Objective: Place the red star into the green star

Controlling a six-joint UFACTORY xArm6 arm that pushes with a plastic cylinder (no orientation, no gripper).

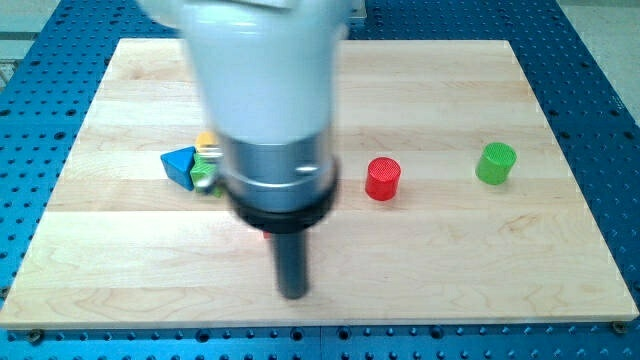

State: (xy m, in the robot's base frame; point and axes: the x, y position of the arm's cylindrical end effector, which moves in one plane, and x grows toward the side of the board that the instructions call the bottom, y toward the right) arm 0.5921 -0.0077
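Note:
My tip [293,293] rests on the board near the view's bottom, a little left of centre. A small red sliver [263,234] shows just left of the rod under the arm's collar; its shape cannot be made out. A green block [206,172] peeks out at the arm's left edge, mostly hidden, so its shape is unclear. It lies up and to the left of my tip. The arm's wide body [265,90] hides the board's middle.
A blue triangle [180,165] lies left of the green block, touching it. A bit of a yellow block [207,140] shows above the green one. A red cylinder [382,178] stands right of the arm. A green cylinder [496,162] stands far right.

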